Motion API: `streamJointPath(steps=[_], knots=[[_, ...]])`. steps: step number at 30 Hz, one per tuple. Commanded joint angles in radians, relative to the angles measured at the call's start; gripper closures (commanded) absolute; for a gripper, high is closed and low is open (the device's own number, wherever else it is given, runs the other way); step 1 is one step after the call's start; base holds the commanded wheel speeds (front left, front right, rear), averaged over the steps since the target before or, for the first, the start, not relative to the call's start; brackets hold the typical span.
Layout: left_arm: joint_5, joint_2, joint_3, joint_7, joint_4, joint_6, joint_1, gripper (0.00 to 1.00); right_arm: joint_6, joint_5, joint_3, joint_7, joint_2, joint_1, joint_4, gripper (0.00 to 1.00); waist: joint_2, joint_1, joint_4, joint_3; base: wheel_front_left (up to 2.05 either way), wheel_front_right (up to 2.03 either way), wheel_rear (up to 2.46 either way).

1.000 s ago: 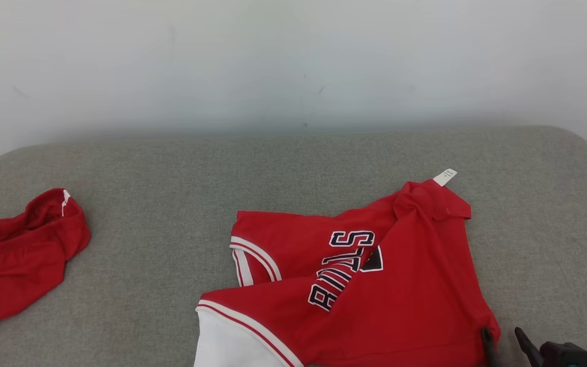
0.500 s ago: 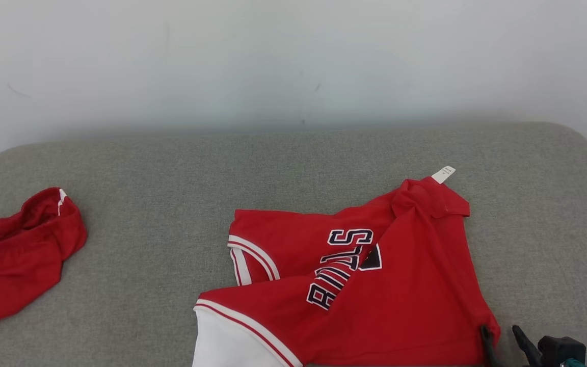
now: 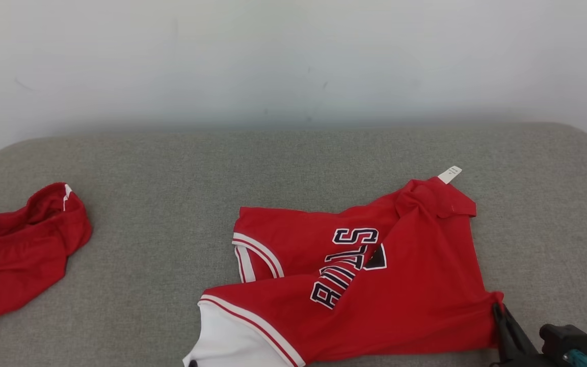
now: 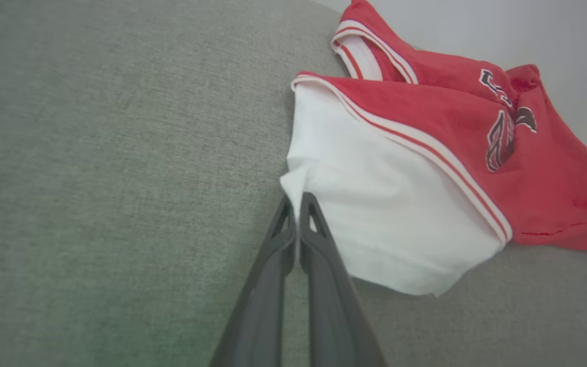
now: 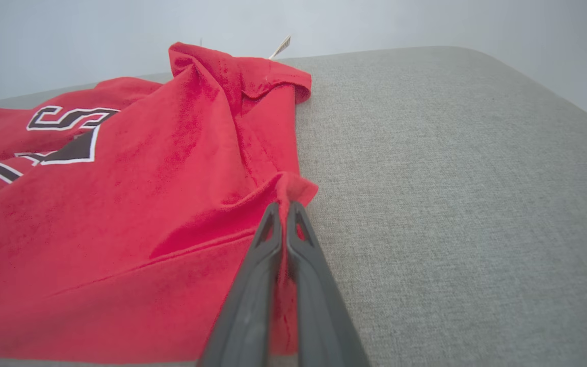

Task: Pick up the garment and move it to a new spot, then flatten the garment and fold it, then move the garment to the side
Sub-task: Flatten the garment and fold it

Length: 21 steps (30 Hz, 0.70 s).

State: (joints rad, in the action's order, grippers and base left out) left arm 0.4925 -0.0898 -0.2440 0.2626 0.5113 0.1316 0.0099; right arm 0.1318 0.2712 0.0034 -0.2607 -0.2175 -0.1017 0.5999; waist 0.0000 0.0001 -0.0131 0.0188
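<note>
Lying rumpled at the lower centre and right of the head view, the red jersey (image 3: 400, 285) looks light, limp and smooth-knit, so it will likely sag between pinches. The left gripper (image 4: 298, 205) is clamped on its white corner and the right gripper (image 5: 284, 209) on a red hem corner, and both seem sound holds. The grey cushion (image 3: 273, 168) beneath is coarse-woven.
</note>
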Motion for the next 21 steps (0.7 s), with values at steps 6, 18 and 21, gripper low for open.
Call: streamJointPath(steps=[6,18,21], knots=[[-0.044,-0.003,0.06,0.002,-0.172,-0.002,0.069,1.0,-0.002,-0.009,-0.028,-0.005,0.004,0.079,-0.151,1.0,0.0,-0.0001,-0.001,0.014,0.0,0.0,0.0],[-0.029,-0.106,-0.015,-0.016,-0.312,-0.002,-0.188,1.0,-0.002,0.002,0.022,0.104,-0.04,-0.114,-0.329,1.0,0.0,-0.0001,-0.015,0.07,0.0,0.0,0.0],[0.009,-0.178,-0.057,-0.069,-0.329,-0.002,-0.356,1.0,-0.002,0.04,0.033,0.158,-0.064,-0.257,-0.337,1.0,0.0,-0.0001,-0.023,0.115,0.0,0.0,0.0]])
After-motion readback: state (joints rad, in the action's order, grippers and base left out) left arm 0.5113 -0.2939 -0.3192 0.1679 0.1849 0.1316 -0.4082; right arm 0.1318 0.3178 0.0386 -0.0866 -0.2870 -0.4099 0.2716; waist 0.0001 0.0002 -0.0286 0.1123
